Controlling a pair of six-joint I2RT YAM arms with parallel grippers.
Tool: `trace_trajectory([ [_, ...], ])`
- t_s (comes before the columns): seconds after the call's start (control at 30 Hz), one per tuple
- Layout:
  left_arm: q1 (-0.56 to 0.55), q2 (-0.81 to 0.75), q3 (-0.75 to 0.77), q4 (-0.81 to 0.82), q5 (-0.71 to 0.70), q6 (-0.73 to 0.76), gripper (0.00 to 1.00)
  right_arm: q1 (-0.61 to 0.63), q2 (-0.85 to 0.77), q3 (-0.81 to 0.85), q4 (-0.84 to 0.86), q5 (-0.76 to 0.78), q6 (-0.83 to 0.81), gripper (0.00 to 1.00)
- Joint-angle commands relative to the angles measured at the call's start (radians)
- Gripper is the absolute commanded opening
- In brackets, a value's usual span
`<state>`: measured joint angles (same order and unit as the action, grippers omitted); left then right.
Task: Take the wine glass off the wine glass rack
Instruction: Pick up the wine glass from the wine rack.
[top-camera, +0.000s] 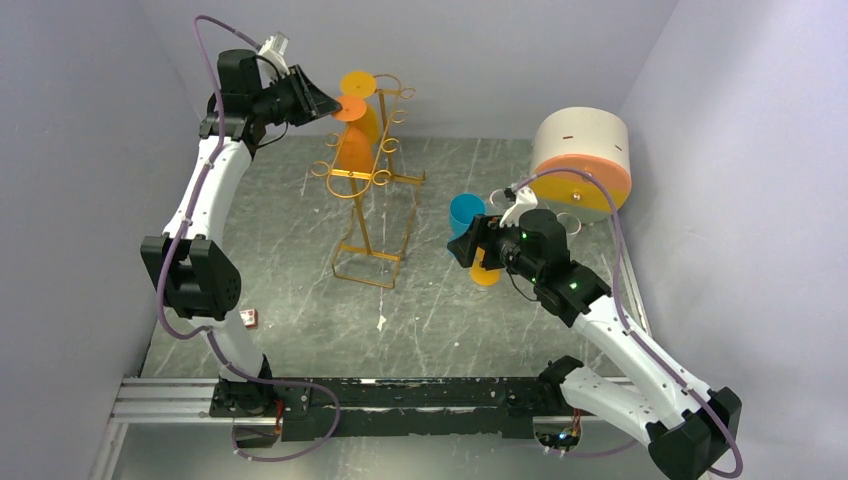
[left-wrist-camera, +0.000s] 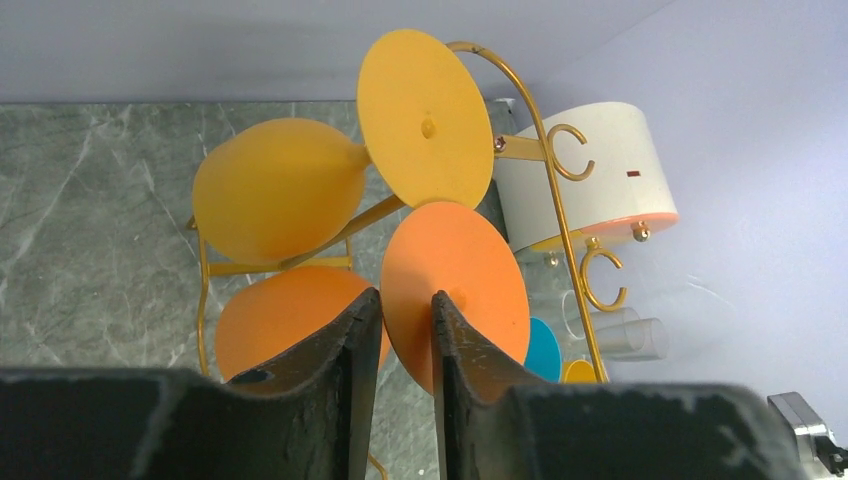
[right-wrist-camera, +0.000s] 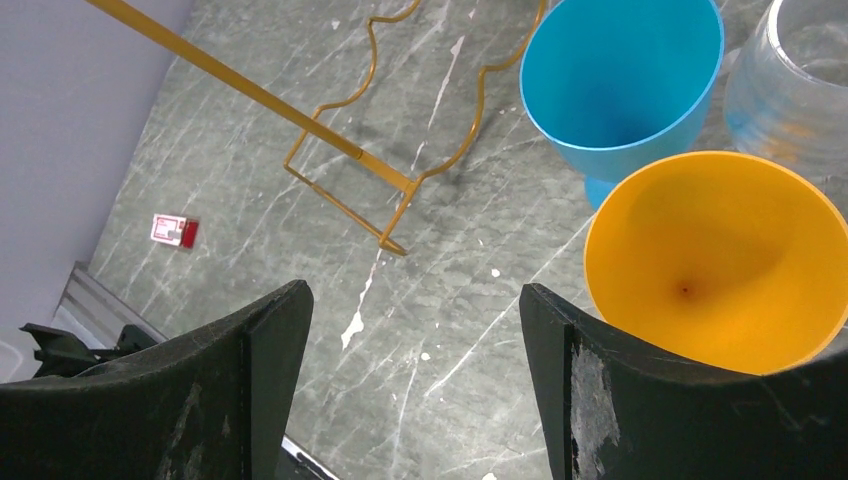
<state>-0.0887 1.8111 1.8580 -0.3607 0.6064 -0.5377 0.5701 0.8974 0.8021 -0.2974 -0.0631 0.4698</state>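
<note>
The gold wire wine glass rack (top-camera: 375, 180) stands at the back of the table. Two glasses hang from it upside down: an orange wine glass (top-camera: 355, 148) and a yellow wine glass (top-camera: 358, 84) above it. My left gripper (top-camera: 335, 105) is up at the rack's top. In the left wrist view its fingers (left-wrist-camera: 345, 350) stand narrowly apart, on either side of the orange foot disc's edge. The stem is hidden at the tips, so contact does not show. My right gripper (right-wrist-camera: 415, 300) hovers open beside the blue and yellow cups.
A blue cup (right-wrist-camera: 620, 80), a yellow cup (right-wrist-camera: 715, 260) and a clear glass (right-wrist-camera: 790, 80) stand upright right of the rack, beside my right gripper (top-camera: 462, 248). A white and orange drum (top-camera: 582, 155) lies at the back right. A small red item (top-camera: 248, 318) lies near the left arm.
</note>
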Motion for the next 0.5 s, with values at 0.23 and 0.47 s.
trace_trajectory([
  [0.23,0.001,0.012,0.029,-0.05,0.053,0.03,0.24,-0.004,-0.004,0.024,0.031,-0.057,0.004,0.81],
  [0.47,0.022,-0.014,0.005,-0.022,0.072,0.019,0.11,-0.005,0.013,0.032,0.042,-0.118,0.0,0.81],
])
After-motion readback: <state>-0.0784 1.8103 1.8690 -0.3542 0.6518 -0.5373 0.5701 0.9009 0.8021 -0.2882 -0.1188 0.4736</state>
